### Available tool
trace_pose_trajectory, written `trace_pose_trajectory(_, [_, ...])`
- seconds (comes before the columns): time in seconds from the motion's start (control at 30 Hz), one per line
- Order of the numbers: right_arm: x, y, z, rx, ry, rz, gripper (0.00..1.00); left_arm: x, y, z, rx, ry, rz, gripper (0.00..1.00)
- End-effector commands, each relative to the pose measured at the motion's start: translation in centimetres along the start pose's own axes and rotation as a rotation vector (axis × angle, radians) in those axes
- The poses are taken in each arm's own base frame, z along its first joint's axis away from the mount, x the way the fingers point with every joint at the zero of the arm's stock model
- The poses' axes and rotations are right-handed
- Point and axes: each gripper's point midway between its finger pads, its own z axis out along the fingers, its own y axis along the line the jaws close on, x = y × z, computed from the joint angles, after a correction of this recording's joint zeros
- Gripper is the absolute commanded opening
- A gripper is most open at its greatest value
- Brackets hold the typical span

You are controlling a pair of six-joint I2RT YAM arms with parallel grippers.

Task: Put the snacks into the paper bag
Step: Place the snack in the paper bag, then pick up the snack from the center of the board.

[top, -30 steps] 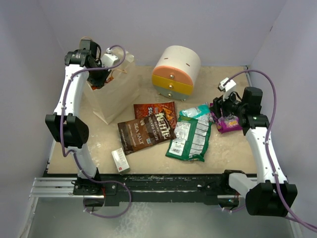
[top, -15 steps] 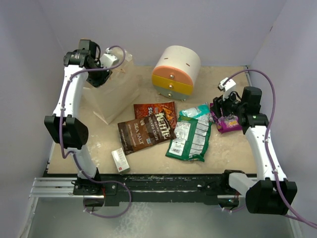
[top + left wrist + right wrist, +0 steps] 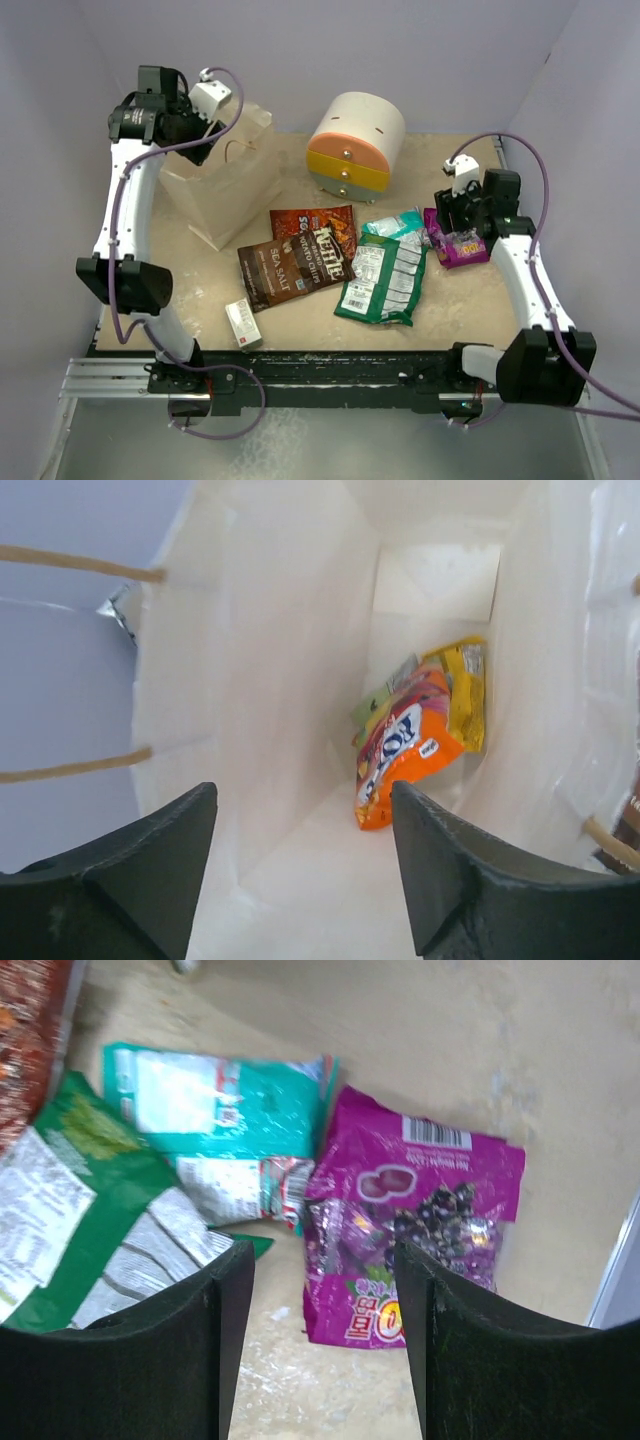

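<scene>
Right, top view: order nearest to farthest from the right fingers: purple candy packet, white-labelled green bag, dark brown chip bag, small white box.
1. Purple candy packet, close by the right fingers.
2. White-labelled green bag, centre-right.
3. Dark brown chip bag, centre-left.
4. Small white box, front left.

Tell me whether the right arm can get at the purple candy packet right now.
Probably yes. The right gripper hangs open directly above the purple candy packet, which lies flat with nothing on top; the teal packet only meets one edge.

Green bag (image 3: pixel 95 1150) partly beyond the left edge; purple pack (image 3: pixel 412 1228) blurry.
</scene>
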Motion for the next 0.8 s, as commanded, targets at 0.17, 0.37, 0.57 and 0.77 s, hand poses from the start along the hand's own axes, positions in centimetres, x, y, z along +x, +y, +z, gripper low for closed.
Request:
trace_pose_trajectory(0.17, [3.6,-2.9,0.5,0.082,0.228,-0.012,0.61,-6.2,1.6,-6.0,-0.127,-0.361,-0.097,0.83])
trace_pose_trajectory(0.37, [6.9,-1.6,1.5,0.005,0.349,-0.070,0.62,-6.5,-0.2,-7.7,-0.078,-0.445,-0.125,0.90])
trace_pose_trajectory(0.57, [8.7,-1.2,3.1,0.054,0.437,-0.131,0.63,-5.7,-1.9,-8.4,-0.021,-0.448,-0.127,0.93])
trace_pose_trajectory(0.77, [10.4,-2.4,4.3,0.131,0.520,-0.143,0.62,-4.9,-3.5,-9.4,0.037,-0.438,-0.112,0.94])
